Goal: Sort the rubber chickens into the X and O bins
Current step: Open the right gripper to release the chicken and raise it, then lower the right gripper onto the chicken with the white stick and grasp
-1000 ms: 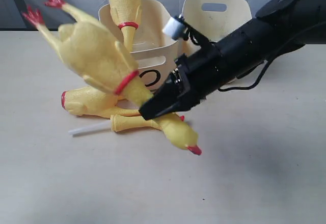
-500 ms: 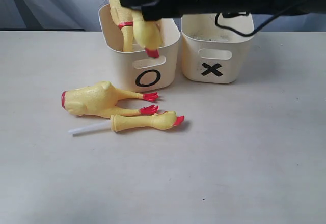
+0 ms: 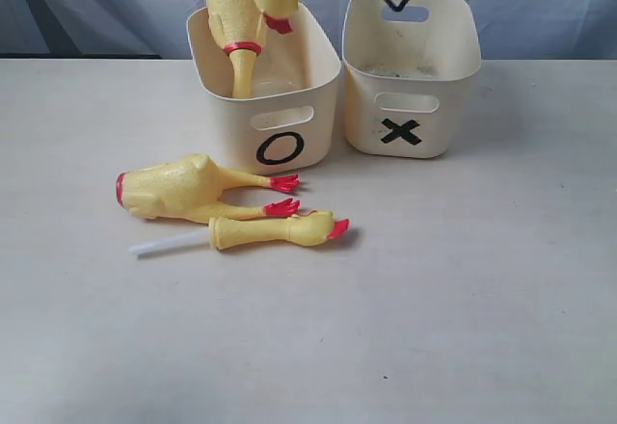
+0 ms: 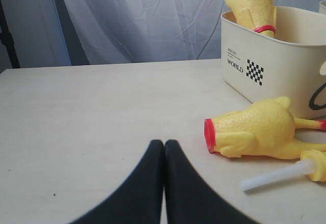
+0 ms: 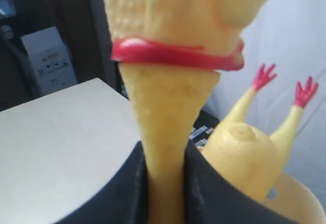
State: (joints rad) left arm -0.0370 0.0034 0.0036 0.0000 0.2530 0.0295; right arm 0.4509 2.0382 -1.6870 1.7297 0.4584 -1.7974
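Black jaws of the right gripper [image 5: 164,193] are clamped on the neck of a whole rubber chicken [image 5: 168,112], just beside its red neck band [image 5: 173,53]; the exterior view shows its head hanging over the O bin [image 3: 308,140]. A second chicken [image 3: 234,19] stands neck-down in that bin, with the X bin [image 3: 434,106] just beside. The left gripper [image 4: 164,173] is pressed closed and empty over the table [image 3: 463,299], near a headless body [image 3: 178,188] and a neck piece [image 3: 280,229] touching it.
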